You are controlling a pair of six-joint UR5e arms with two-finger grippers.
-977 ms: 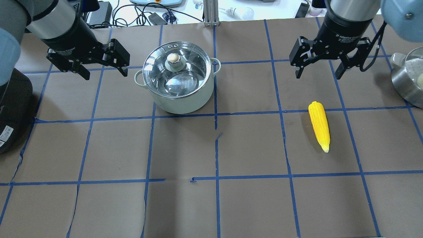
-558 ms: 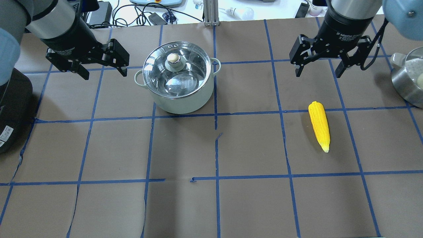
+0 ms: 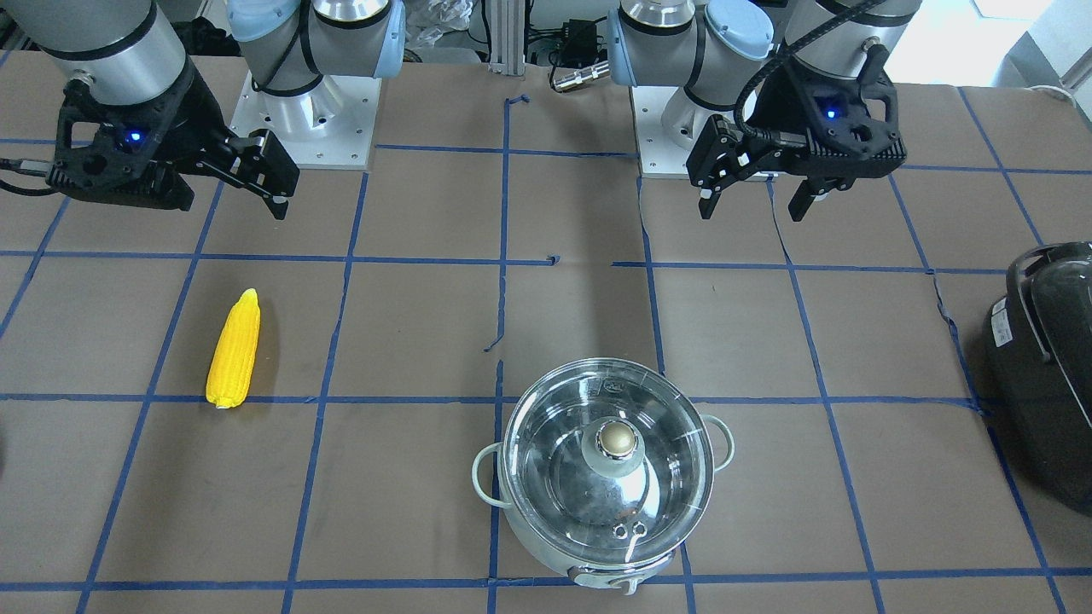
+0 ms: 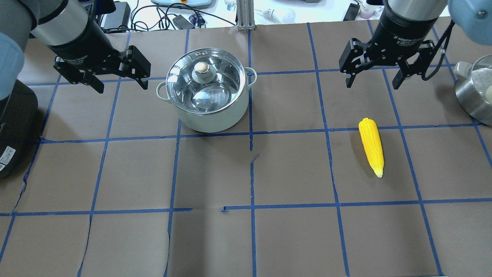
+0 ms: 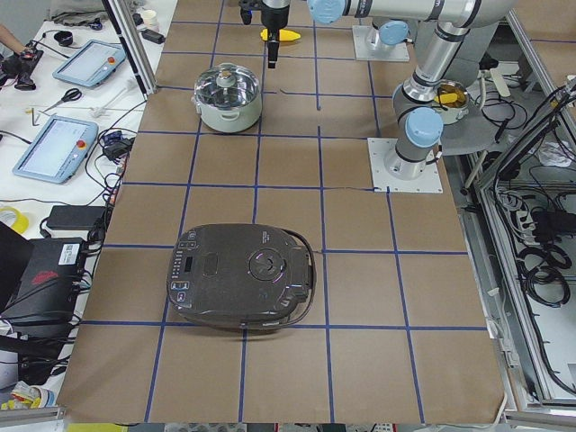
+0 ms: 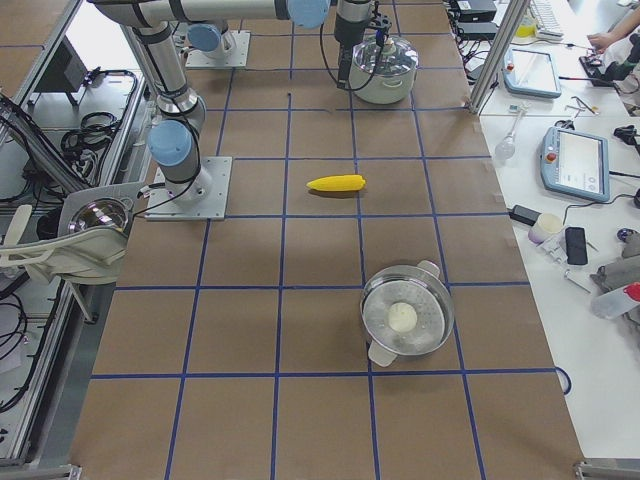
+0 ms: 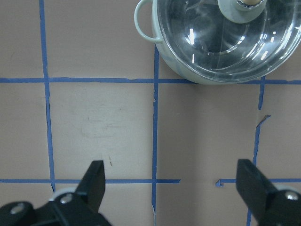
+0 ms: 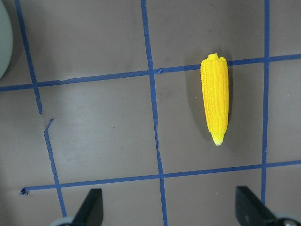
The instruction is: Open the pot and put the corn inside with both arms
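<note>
The pot, pale green with its glass lid on, stands left of centre; it also shows in the front view and the left wrist view. The yellow corn lies flat on the table to the right, also in the front view and the right wrist view. My left gripper is open and empty, hovering left of the pot. My right gripper is open and empty, hovering behind the corn's blunt end.
A black appliance sits at the far left edge, also in the front view. A second steel pot stands at the far right. Blue tape lines grid the brown table. Cables and devices lie behind the table's back edge.
My right gripper has shifted slightly to the right and back. The left gripper, pot and corn have not moved.
</note>
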